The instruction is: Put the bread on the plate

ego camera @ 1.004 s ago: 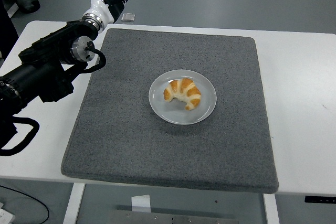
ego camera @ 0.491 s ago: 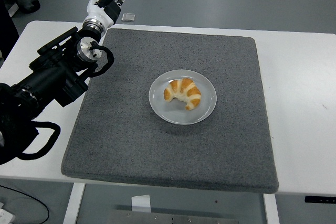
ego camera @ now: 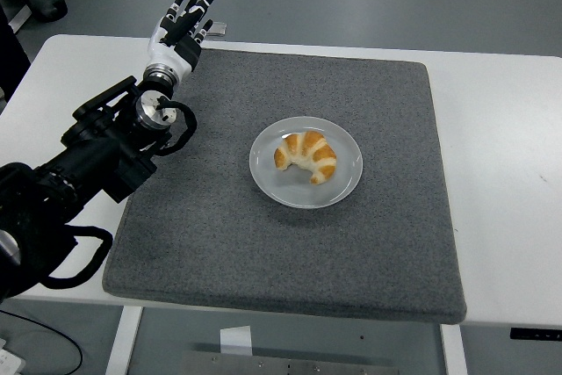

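Bread (ego camera: 306,156), a golden curved croissant, on the grey plate (ego camera: 344,183); left hand (ego camera: 179,31) fingers spread wide, empty.

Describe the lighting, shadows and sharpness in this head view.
Head view: soft, even light with no hard shadows; the croissant casts only a faint shade on the grey plate, whose rim shows a mild sheen, no glare. The grey mat and white table are sharp; the left hand, fingers spread, is slightly soft at its fingertips.
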`<action>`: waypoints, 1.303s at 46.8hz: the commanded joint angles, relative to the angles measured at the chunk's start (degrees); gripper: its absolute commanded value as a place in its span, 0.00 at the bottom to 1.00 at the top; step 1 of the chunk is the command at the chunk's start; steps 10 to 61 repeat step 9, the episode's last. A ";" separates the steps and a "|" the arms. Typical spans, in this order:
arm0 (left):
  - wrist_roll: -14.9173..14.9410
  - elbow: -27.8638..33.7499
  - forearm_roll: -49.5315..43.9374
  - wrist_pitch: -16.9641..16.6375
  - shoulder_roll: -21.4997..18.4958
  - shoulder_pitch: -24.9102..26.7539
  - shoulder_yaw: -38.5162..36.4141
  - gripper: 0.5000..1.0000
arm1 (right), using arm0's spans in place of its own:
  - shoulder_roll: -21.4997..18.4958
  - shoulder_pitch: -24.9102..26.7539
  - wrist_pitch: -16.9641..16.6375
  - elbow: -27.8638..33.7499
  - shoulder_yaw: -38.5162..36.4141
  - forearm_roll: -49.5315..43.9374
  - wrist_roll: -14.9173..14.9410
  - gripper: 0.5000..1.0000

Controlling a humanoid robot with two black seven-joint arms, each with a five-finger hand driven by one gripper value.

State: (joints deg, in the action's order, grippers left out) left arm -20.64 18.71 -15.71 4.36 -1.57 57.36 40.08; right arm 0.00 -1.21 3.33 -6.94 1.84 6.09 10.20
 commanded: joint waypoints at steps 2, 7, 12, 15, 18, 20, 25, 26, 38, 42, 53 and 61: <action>-0.45 0.19 -0.11 0.29 0.08 -0.32 -0.09 1.00 | 0.00 0.06 0.01 0.00 0.00 0.06 0.00 0.86; -0.54 0.28 -0.03 0.29 0.08 -0.32 -0.18 1.00 | 0.00 0.06 -0.08 -0.09 -0.08 0.06 0.00 0.86; -0.54 0.28 0.06 0.29 0.08 -0.32 -0.18 1.00 | 0.00 0.06 0.01 -0.09 -0.08 0.06 0.00 0.86; -0.54 0.28 0.06 0.29 0.08 -0.32 -0.18 1.00 | 0.00 0.06 0.01 -0.09 -0.08 0.06 0.00 0.86; -0.54 0.28 0.06 0.29 0.08 -0.32 -0.18 1.00 | 0.00 0.06 0.01 -0.09 -0.08 0.06 0.00 0.86; -0.54 0.28 0.06 0.29 0.08 -0.32 -0.18 1.00 | 0.00 0.06 0.01 -0.09 -0.08 0.06 0.00 0.86; -0.54 0.28 0.06 0.29 0.08 -0.32 -0.18 1.00 | 0.00 0.06 0.01 -0.09 -0.08 0.06 0.00 0.86; -0.54 0.28 0.06 0.29 0.08 -0.32 -0.18 1.00 | 0.00 0.06 0.01 -0.09 -0.08 0.06 0.00 0.86; -0.54 0.28 0.06 0.29 0.08 -0.32 -0.18 1.00 | 0.00 0.06 0.01 -0.09 -0.08 0.06 0.00 0.86; -0.54 0.28 0.06 0.29 0.08 -0.32 -0.18 1.00 | 0.00 0.06 0.01 -0.09 -0.08 0.06 0.00 0.86; -0.54 0.28 0.06 0.29 0.08 -0.32 -0.18 1.00 | 0.00 0.06 0.01 -0.09 -0.08 0.06 0.00 0.86; -0.54 0.28 0.06 0.29 0.08 -0.32 -0.18 1.00 | 0.00 0.06 0.01 -0.09 -0.08 0.06 0.00 0.86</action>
